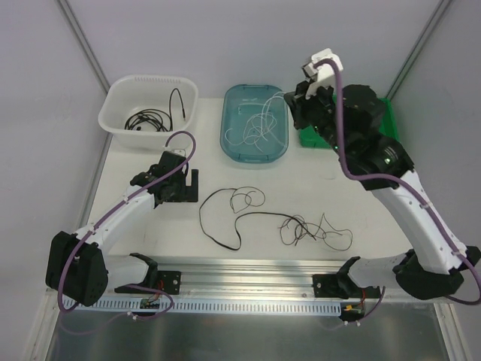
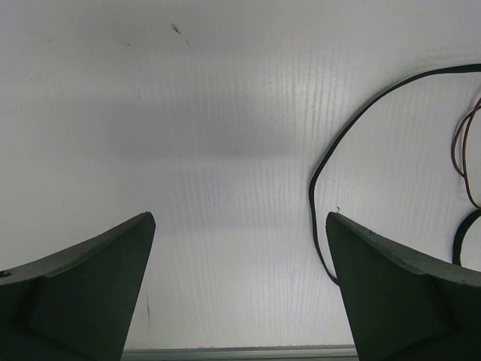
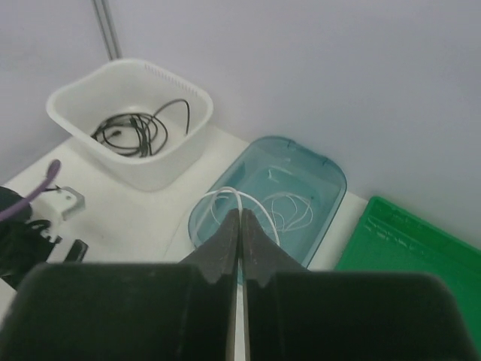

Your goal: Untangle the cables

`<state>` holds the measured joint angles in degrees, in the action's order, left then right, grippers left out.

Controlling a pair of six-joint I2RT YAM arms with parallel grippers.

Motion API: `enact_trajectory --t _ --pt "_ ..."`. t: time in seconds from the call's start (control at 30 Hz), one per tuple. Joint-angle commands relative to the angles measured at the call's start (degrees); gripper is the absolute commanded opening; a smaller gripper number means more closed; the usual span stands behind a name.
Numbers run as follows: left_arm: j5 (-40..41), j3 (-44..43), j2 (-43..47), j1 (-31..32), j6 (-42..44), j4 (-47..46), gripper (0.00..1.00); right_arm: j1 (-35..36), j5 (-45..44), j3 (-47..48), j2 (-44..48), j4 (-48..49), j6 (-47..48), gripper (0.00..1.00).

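My right gripper (image 3: 240,214) is shut on a white cable (image 3: 231,189), which loops out over the blue bin (image 3: 323,169). More white cable (image 1: 259,124) lies in that bin. In the top view the right gripper (image 1: 291,104) hangs over the bin's right end. My left gripper (image 2: 239,218) is open and empty, low over the table. A black cable (image 2: 323,162) curves just inside its right finger, with a thin brown wire (image 2: 464,150) further right. A tangle of thin dark wires (image 1: 308,229) and a black cable loop (image 1: 218,218) lie mid-table, to the right of the left gripper (image 1: 180,188).
A white basket (image 1: 120,124) at the back left holds coiled black cables (image 1: 150,119). It also shows in the right wrist view (image 3: 173,162). A green tray (image 3: 413,241) stands right of the blue bin (image 1: 229,139). An aluminium rail (image 1: 248,271) runs along the near edge.
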<state>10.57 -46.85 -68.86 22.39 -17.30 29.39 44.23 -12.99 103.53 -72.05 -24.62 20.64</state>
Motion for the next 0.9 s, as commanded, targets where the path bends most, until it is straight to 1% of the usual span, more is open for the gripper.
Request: enact_trajectory --t 0.0,0.2,0.33,0.53,0.63,0.73,0.8,0.83,0.87 --pt "-1.07 -0.43 1.18 -0.68 0.42 -0.21 0.99 -1.95 -1.16 0.45 -2.12 4.58 1.24 0.01" --pt "-1.43 -0.61 0.39 -0.77 0.51 -0.21 0.99 -2.92 -0.02 3.51 -5.9 11.96 0.36 0.01" --pt "-1.43 -0.44 0.13 -0.77 0.6 -0.21 0.99 -2.92 -0.36 5.98 -10.9 18.19 0.36 0.01" --pt "-1.43 -0.61 -0.13 -0.77 0.69 -0.21 0.99 -4.23 -1.77 11.51 -18.11 23.81 0.36 0.01" --pt "-1.69 -0.7 -0.31 -0.68 0.69 -0.21 0.99 -6.6 -1.95 15.02 -23.56 23.75 -0.69 0.01" --pt "-2.13 -0.7 -0.49 -0.68 0.69 -0.21 0.99 -8.54 -1.6 16.27 -29.19 22.61 -2.27 0.01" --pt "-2.48 -0.79 -0.66 -0.68 0.78 -0.21 0.99 -11.17 -0.29 16.27 -32.87 20.77 -7.61 0.01" --pt "-2.57 -0.7 -0.92 -0.68 0.69 -0.21 0.99 -11.96 2.33 15.57 -33.85 19.97 -9.29 0.01" --pt "-2.66 -0.79 -0.84 -0.68 0.78 -0.21 0.99 -13.28 3.06 13.65 -34.73 19.79 -11.57 0.01"
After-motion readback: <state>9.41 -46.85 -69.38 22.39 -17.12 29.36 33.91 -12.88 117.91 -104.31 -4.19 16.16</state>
